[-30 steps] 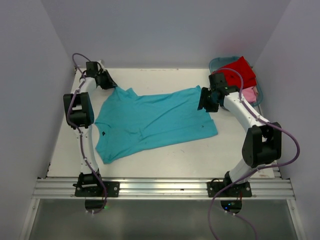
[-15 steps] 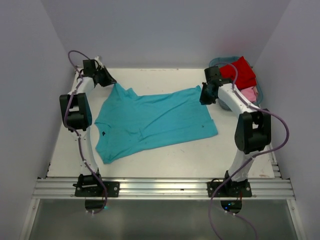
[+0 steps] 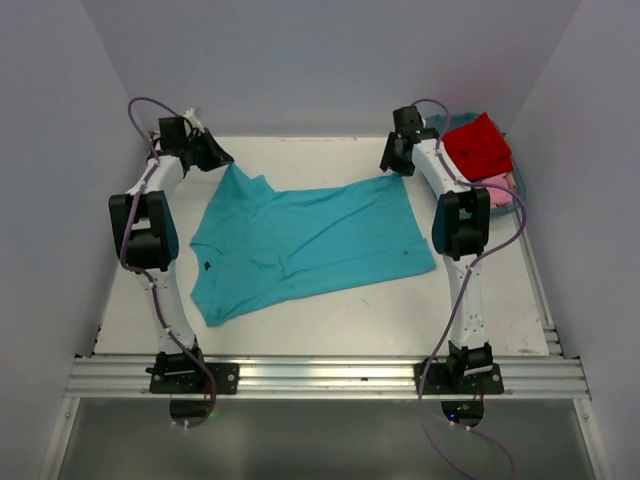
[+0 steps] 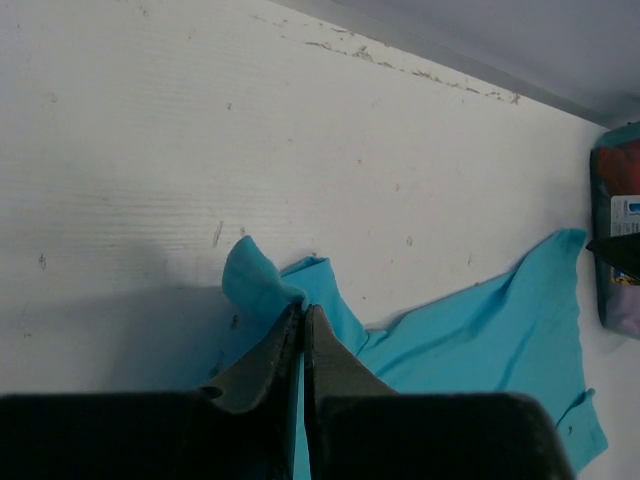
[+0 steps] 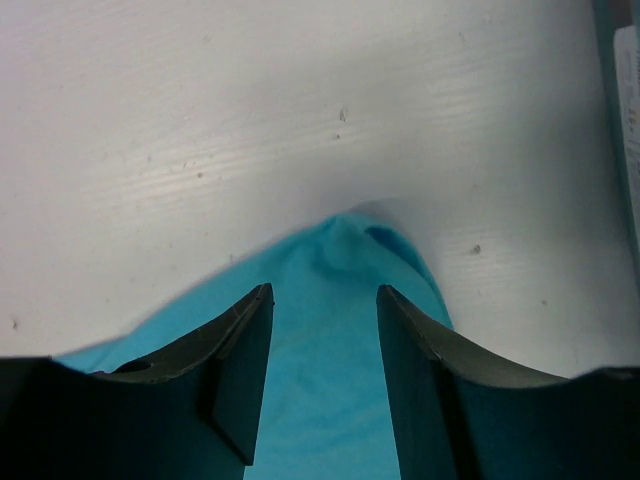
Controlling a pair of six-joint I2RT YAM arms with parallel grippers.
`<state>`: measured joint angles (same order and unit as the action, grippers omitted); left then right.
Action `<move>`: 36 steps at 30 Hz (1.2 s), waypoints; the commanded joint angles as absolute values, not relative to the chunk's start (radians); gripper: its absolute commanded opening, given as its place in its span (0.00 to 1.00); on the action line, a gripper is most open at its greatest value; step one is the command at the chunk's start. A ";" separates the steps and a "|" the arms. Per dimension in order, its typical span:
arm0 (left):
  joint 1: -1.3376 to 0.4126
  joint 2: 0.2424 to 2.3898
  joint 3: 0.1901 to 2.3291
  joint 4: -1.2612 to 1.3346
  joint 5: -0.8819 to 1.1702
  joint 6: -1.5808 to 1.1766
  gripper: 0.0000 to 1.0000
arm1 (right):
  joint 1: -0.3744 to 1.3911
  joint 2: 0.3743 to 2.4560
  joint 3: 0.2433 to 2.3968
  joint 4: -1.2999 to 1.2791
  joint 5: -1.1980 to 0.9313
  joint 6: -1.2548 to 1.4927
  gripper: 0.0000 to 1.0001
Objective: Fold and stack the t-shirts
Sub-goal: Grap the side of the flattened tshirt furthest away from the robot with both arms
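Turquoise shirt (image 3: 310, 245) lies spread mid-tabletop (image 3: 330, 320), slightly askew. Left jaws are pinched tight on its far-left corner, with cloth bunched at the tips. Right jaws are parted and grip nothing, poised over the far-right corner; cloth shows between them. Red shirt (image 3: 478, 148) and pink shirt (image 3: 497, 187) are heaped together at the far right.
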<state>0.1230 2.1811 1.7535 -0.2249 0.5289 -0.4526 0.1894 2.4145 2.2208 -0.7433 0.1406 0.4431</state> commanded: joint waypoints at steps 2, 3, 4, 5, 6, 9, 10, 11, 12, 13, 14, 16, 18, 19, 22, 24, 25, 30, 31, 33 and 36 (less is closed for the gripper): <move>0.132 2.108 1.715 -0.186 0.561 -0.451 0.06 | 0.181 2.499 2.373 -0.801 0.188 0.413 0.49; 0.132 2.105 1.700 -0.178 0.564 -0.451 0.06 | 0.179 2.517 2.397 -0.798 0.198 0.408 0.48; 0.132 2.100 1.692 -0.173 0.565 -0.451 0.06 | 0.176 2.523 2.407 -0.795 0.209 0.403 0.48; 0.132 2.094 1.686 -0.170 0.563 -0.451 0.06 | 0.176 2.528 2.419 -0.792 0.228 0.397 0.47; 0.132 2.094 1.681 -0.166 0.566 -0.451 0.06 | 0.176 2.533 2.422 -0.785 0.236 0.391 0.47; 0.132 2.095 1.677 -0.163 0.572 -0.451 0.05 | 0.175 2.533 2.425 -0.770 0.267 0.362 0.47; 0.130 2.097 1.675 -0.158 0.578 -0.454 0.05 | 0.175 2.534 2.427 -0.766 0.271 0.341 0.47; 0.132 2.097 1.671 -0.155 0.580 -0.456 0.05 | 0.173 2.537 2.428 -0.765 0.275 0.325 0.47; 0.132 2.097 1.666 -0.150 0.581 -0.456 0.05 | 0.173 2.540 2.442 -0.768 0.278 0.312 0.48; 0.132 2.097 1.661 -0.147 0.583 -0.459 0.05 | 0.173 2.554 2.453 -0.784 0.276 0.292 0.48; 0.132 2.097 1.658 -0.144 0.583 -0.459 0.05 | 0.170 2.563 2.467 -0.794 0.273 0.284 0.48; 0.132 2.100 1.652 -0.141 0.586 -0.460 0.05 | 0.169 2.589 2.508 -0.827 0.290 0.265 0.49; 0.130 2.098 1.646 -0.140 0.584 -0.462 0.05 | 0.167 2.600 2.510 -0.836 0.282 0.258 0.49; 0.132 2.097 1.646 -0.140 0.586 -0.462 0.05 | 0.163 2.603 2.505 -0.839 0.272 0.258 0.49; 0.132 2.092 1.643 -0.140 0.581 -0.462 0.05 | 0.156 2.618 2.485 -0.842 0.249 0.258 0.49; 0.132 2.092 1.643 -0.143 0.580 -0.460 0.05 | 0.155 2.626 2.484 -0.848 0.239 0.265 0.48; 0.132 2.091 1.643 -0.141 0.578 -0.460 0.05 | 0.153 2.626 2.480 -0.850 0.232 0.270 0.48; 0.130 2.100 1.643 -0.147 0.580 -0.462 0.05 | 0.152 2.619 2.454 -0.839 0.216 0.284 0.37; 0.132 2.102 1.643 -0.146 0.578 -0.462 0.05 | 0.149 2.620 2.454 -0.839 0.218 0.288 0.34; 0.132 2.103 1.635 -0.146 0.575 -0.460 0.05 | 0.147 2.623 2.450 -0.838 0.212 0.293 0.28; 0.130 2.105 1.629 -0.146 0.575 -0.459 0.05 | 0.144 2.625 2.438 -0.827 0.210 0.307 0.14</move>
